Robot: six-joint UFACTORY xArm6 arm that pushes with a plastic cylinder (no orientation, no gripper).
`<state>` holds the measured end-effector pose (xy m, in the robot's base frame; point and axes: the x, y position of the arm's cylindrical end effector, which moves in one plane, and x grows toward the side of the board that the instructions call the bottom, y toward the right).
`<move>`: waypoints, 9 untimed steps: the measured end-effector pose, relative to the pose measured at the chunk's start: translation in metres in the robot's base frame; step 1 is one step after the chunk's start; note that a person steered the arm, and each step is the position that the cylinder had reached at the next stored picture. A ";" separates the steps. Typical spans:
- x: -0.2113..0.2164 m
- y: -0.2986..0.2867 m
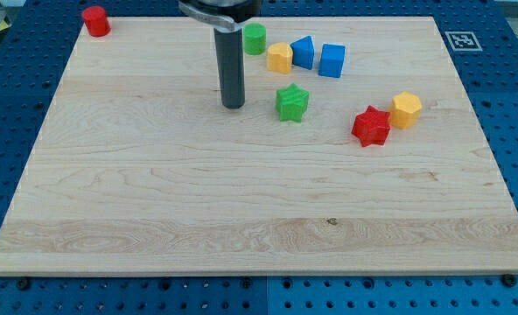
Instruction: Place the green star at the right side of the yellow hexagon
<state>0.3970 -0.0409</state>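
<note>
The green star [291,102] lies on the wooden board [154,219], above the middle. My tip [233,106] rests on the board just to the star's left, with a small gap between them. A yellow hexagon-like block [407,109] sits towards the view's right, touching a red star [371,126] at its lower left. A second yellow block [280,58] lies above the green star; its shape is not clear.
A green cylinder [255,38] stands near the top edge, behind the rod. A blue wedge-like block [303,52] and a blue cube [332,60] lie right of the upper yellow block. A red cylinder [95,20] sits at the top left corner.
</note>
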 end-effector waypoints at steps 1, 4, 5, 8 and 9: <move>0.028 0.012; -0.003 0.046; 0.026 0.066; 0.084 0.107; 0.084 0.077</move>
<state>0.4812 0.0363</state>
